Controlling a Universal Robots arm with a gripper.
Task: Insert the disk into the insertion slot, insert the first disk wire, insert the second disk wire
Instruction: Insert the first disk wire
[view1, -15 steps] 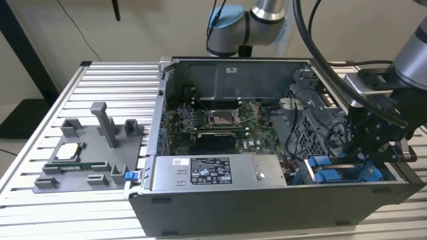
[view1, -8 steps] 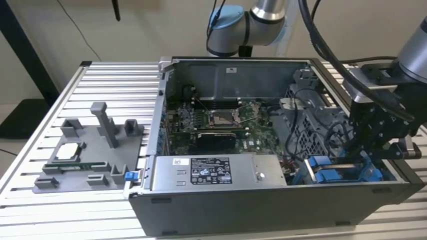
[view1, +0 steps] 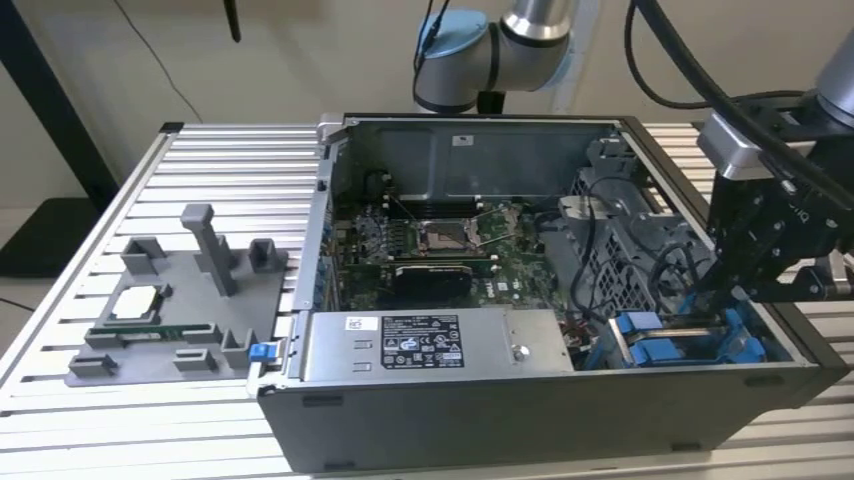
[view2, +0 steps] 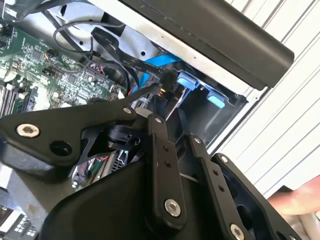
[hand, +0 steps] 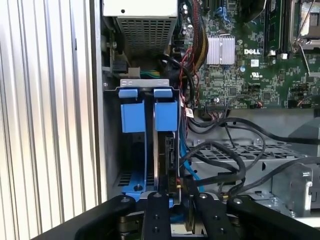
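The disk (hand: 163, 155) stands on edge inside the insertion slot (hand: 146, 83), its blue carrier tab (hand: 165, 115) at the top. In the exterior view the blue carriers (view1: 667, 345) sit in the case's lower right corner. My gripper (hand: 183, 194) hangs over the disk's far end, its fingers (hand: 155, 216) spread apart. In the second wrist view a black wire connector (view2: 167, 82) sits at the tips of my gripper (view2: 164, 102), with a flat black wire (view2: 112, 45) leading away. A blue wire (view2: 159, 62) runs beside it. From the exterior view, my gripper (view1: 731, 290) reaches down at the case's right side.
A second blue carrier (hand: 132, 116) stands beside the disk. Loose black cables (hand: 225, 150) loop over the grey cage. The power-supply box (view1: 427, 345), motherboard (view1: 441, 240) and a grey parts fixture (view1: 174, 310) on the slatted table lie to the exterior view's left. A hand (view2: 295, 200) shows by the table.
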